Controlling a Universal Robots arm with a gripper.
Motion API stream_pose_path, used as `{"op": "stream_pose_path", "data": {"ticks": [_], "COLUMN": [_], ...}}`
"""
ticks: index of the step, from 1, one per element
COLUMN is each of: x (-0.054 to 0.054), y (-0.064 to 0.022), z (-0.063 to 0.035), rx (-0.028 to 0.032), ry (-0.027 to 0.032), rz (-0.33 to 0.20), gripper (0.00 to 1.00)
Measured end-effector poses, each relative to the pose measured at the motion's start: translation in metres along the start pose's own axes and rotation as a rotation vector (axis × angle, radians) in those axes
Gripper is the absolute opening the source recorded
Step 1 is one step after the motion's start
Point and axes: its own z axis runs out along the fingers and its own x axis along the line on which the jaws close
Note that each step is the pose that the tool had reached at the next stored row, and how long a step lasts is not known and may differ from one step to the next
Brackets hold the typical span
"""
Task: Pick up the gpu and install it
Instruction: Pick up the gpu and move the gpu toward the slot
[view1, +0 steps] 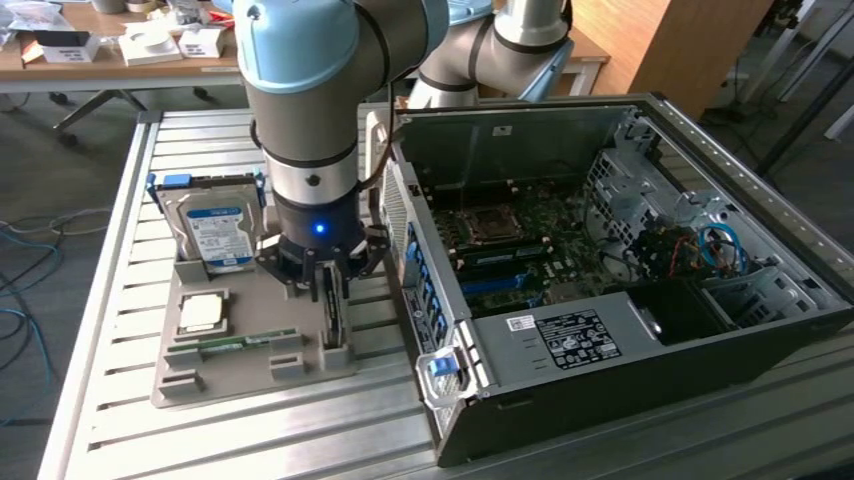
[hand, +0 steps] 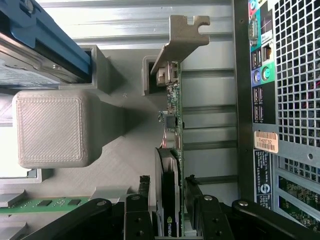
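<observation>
Fingers (hand: 199, 200) spread wide, one each side of the gpu (hand: 172, 125), not pinching it afaict. Card stands on edge between them in its slot of the grey holder (view1: 240, 372). Pick step, pre-grasp imo. Closing calls for pads square on both faces, no tilt. Hard drive (view1: 216, 225) beyond one finger, PC case (view1: 601, 330) beyond the other, all on the bench (view1: 107, 440).

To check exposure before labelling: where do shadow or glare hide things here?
Exterior view: the computer case interior lies partly in shadow; a blue light glows above the end effector. Wrist view: the gpu is evenly lit; the end effector looks dark.
</observation>
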Motion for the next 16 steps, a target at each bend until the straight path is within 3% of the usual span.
{"op": "stream_pose_path", "data": {"ticks": [11,12,16], "x": [0.0,0.0,-0.0002], "y": [0.0,0.0,-0.0001], "z": [0.0,0.0,0.0], "rx": [0.0,0.0001,-0.0001], "ry": [0.0,0.0001,0.0], "rz": [0.0,0.0,0.0], "gripper": [0.4,0.33,0.33]}}
